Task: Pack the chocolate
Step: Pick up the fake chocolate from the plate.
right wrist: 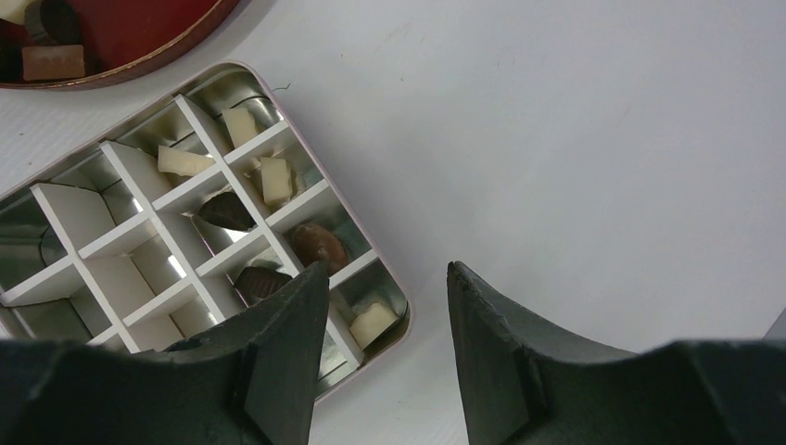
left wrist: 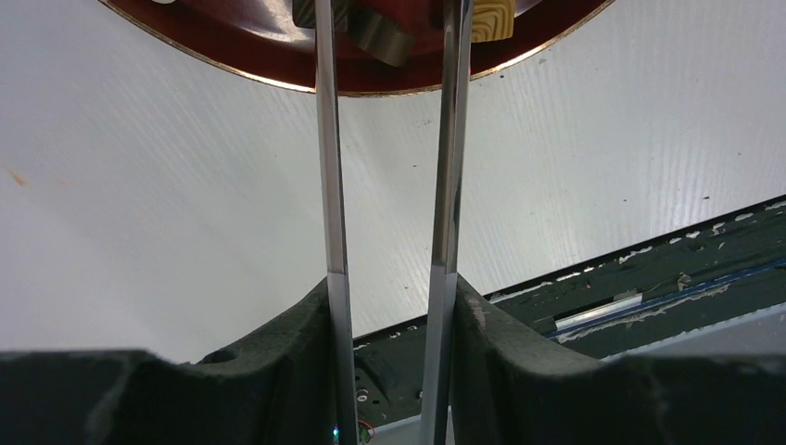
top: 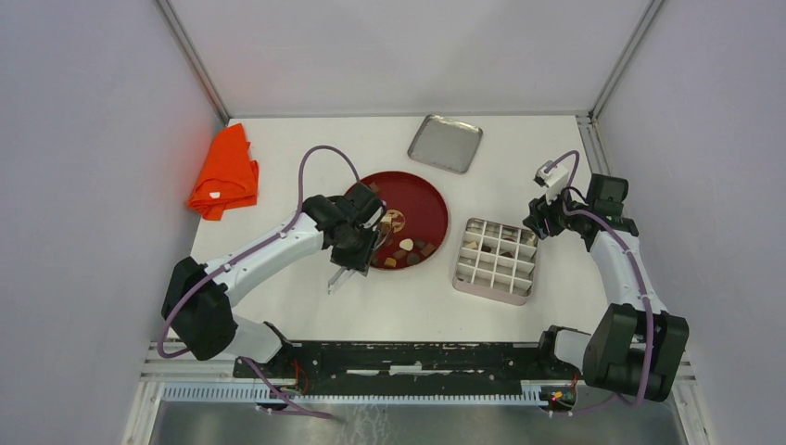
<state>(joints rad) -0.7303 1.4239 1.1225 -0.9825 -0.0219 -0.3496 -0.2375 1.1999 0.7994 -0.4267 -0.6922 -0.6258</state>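
Left tool [left wrist: 389,139]: long fingers [left wrist: 329,185] reach onto the red plate [left wrist: 232,42], a dark piece [left wrist: 375,37] between them; grip cannot be told.
Right tool [right wrist: 385,273]: released, empty, above the bare tabletop [right wrist: 602,139].
Chocolate [top: 408,252]: on the red plate; more in the divided box [top: 491,292] at its 3 o'clock.

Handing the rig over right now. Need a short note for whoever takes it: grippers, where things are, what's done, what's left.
Left gripper: shut on the tweezers. Their tips reach over the near rim of the red plate, among the chocolates. Whether one is pinched can't be seen.
Right gripper: open, empty, hovering by a corner of the box.
Done: seven pieces sit in box compartments.
Left: several chocolates are on the plate and most compartments are empty. A metal tray lies at the far side of the table.
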